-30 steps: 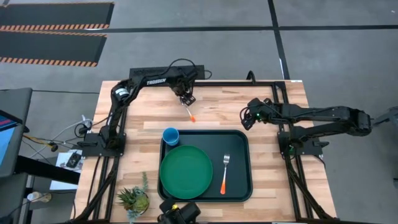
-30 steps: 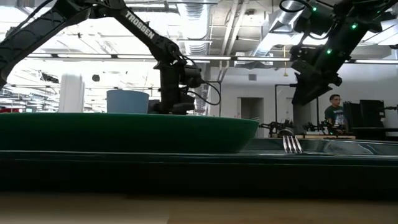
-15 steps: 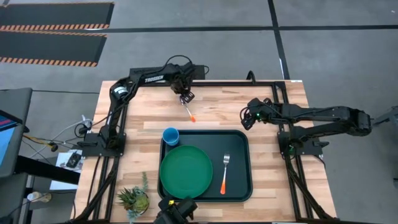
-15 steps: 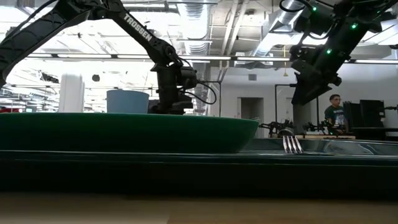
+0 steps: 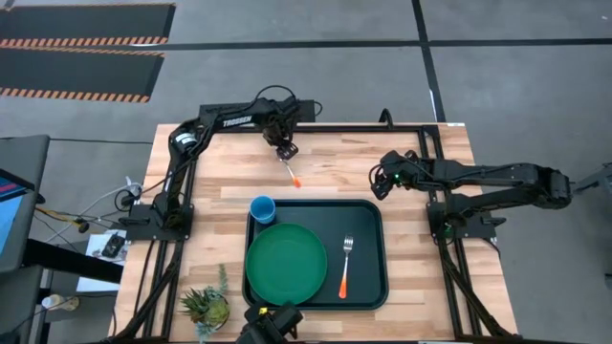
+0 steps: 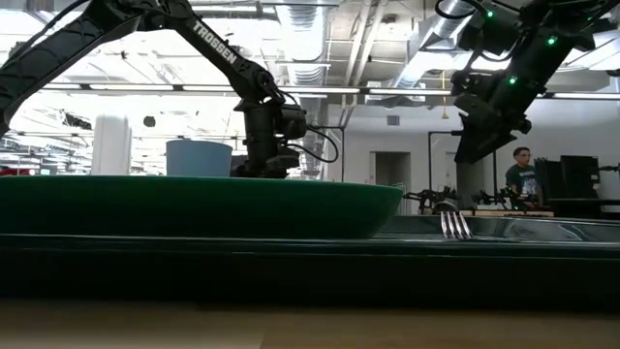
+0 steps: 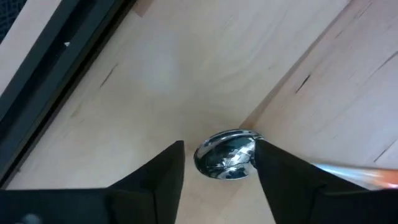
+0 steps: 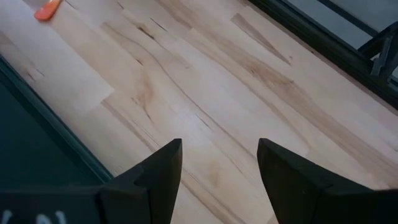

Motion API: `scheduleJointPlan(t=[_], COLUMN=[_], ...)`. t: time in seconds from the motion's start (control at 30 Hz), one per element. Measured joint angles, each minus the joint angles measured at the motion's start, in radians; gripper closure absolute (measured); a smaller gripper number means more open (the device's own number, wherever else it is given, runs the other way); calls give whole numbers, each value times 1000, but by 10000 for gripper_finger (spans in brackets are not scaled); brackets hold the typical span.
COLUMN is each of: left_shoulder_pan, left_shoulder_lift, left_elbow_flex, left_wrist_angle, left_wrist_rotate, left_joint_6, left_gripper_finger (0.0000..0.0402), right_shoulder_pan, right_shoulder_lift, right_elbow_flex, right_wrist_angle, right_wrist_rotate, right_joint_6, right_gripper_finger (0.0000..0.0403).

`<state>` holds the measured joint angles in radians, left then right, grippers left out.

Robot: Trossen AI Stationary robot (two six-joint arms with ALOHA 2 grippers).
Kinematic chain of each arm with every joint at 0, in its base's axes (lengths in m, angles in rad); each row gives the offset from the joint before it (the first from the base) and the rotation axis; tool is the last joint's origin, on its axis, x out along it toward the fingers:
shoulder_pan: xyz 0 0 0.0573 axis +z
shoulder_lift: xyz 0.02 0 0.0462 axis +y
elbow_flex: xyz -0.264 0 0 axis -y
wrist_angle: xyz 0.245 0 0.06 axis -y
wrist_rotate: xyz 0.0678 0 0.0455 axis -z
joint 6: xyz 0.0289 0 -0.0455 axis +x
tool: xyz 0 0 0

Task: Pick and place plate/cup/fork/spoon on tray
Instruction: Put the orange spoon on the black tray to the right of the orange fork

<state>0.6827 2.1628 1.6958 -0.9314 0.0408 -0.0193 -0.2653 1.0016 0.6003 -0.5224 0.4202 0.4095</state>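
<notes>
The spoon lies flat on the bare wood beyond the tray's far rim, with its orange handle end toward the tray. My left gripper is open and points down over the spoon's silver bowl, one finger on each side of it. The dark-green tray holds the green plate, the light-blue cup and the fork. My right gripper is open and empty above the table beyond the tray's far right corner. My left gripper has one finger right beside the edge of the spoon's bowl; whether it touches I cannot tell. The other finger stands apart from the bowl. The spoon lies flat on the table.
A small potted plant stands at the table's near left corner. A camera mount sits at the near edge. Black frame rails run along the far edge. A person stands in the room behind.
My left arm has shifted a little toward the table's far edge, its gripper staying over the spoon's bowl end. The spoon has stayed where it was.
</notes>
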Motion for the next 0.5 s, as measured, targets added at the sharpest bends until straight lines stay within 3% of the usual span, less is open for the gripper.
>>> scheduleJointPlan(t=[0.2, 0.5], left_shoulder_pan=[9, 34], left_shoulder_lift=[0, -1], left_elbow_flex=[0, 0], left_wrist_angle=[0, -21], left_wrist_rotate=[31, 77], left_joint_6=[21, 15], left_gripper_finger=[189, 207], right_shoulder_pan=[0, 0], right_shoulder_lift=[0, 0], right_elbow_flex=[0, 0], right_wrist_angle=[0, 0], right_wrist_rotate=[0, -1], right_joint_6=[0, 0], right_gripper_finger=[170, 170])
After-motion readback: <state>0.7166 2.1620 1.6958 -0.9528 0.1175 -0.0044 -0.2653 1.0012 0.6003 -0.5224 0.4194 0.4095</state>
